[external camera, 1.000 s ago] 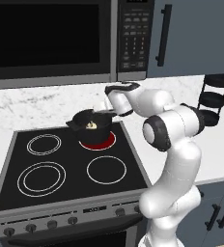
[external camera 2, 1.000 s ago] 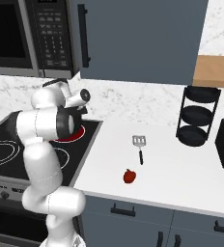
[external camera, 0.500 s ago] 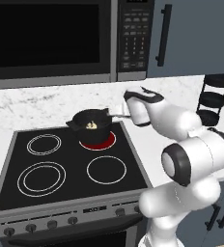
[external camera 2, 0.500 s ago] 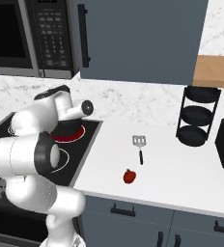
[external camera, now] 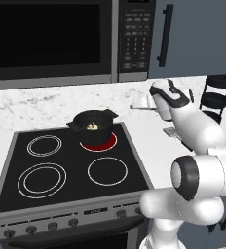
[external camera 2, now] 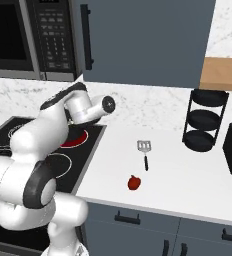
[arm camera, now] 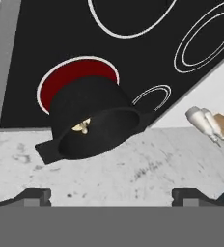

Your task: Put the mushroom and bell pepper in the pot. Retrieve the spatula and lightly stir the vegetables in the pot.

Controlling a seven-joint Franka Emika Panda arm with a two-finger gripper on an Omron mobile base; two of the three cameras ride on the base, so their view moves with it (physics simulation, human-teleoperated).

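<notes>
A home kitchen: a black four-burner stove (external camera: 71, 168) under a built-in microwave (external camera: 61, 41), a white marble bench (external camera 2: 188, 175), and blue-grey cabinets (external camera 2: 148, 40).

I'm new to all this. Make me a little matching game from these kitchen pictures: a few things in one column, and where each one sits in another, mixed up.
Things:
1. mushroom
2. bell pepper
3. spatula
4. pot

Places:
A. on the glowing red burner
B. inside the pot
C. on the counter, near its front edge
D. flat on the counter, farther back, handle toward the front

Pairs: 1-B, 2-C, 3-D, 4-A
</notes>
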